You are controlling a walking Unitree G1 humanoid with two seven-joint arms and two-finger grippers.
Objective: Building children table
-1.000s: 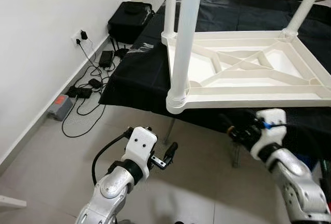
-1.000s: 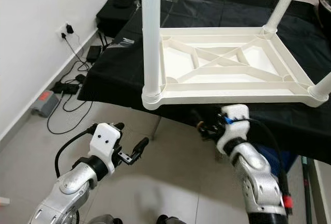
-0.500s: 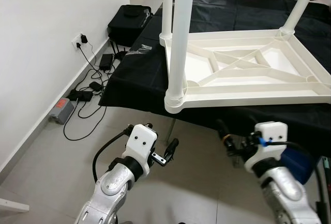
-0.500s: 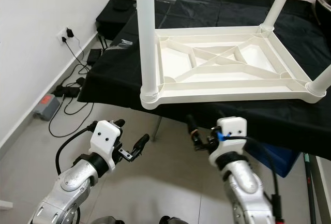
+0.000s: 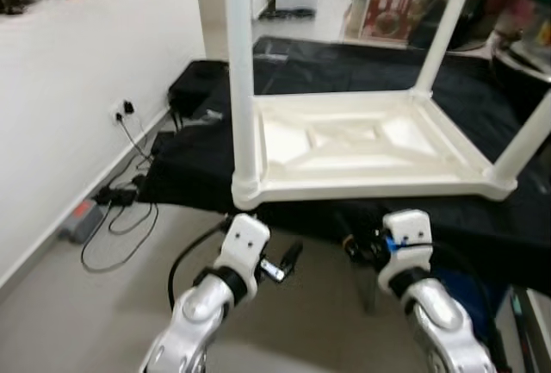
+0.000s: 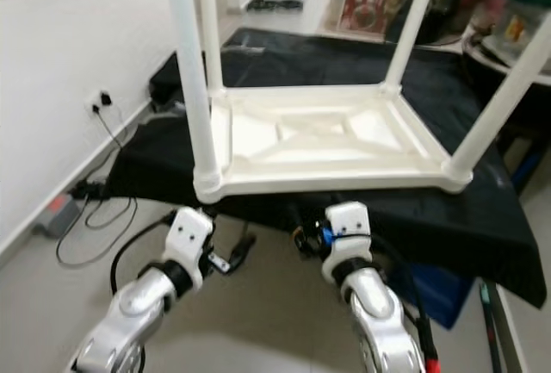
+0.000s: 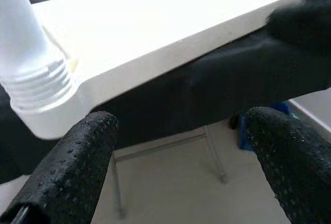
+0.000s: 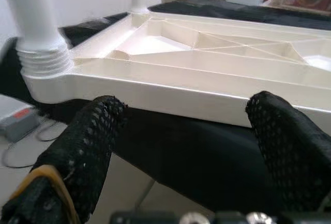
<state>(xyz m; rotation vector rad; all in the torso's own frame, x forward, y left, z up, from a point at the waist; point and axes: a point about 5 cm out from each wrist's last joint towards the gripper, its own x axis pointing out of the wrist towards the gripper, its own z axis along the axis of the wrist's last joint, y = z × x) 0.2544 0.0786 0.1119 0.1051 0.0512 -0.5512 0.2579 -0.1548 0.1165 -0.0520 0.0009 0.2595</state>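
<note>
a white plastic table (image 5: 362, 153) lies upside down, legs up, on a black-draped surface (image 5: 344, 71). below its near edge, the left claw (image 7: 176, 162) and right claw (image 8: 186, 146) hover wide open, holding nothing.

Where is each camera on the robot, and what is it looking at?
Left eye: on the head, looking forward and down at the upside-down table; both arms show, left hand and right hand.
Right eye: same head, same scene.
Left wrist: on the left arm, looking between its open fingers at a leg and the table's edge.
Right wrist: on the right arm, between its open fingers, facing the same edge.
All share the table.
</note>
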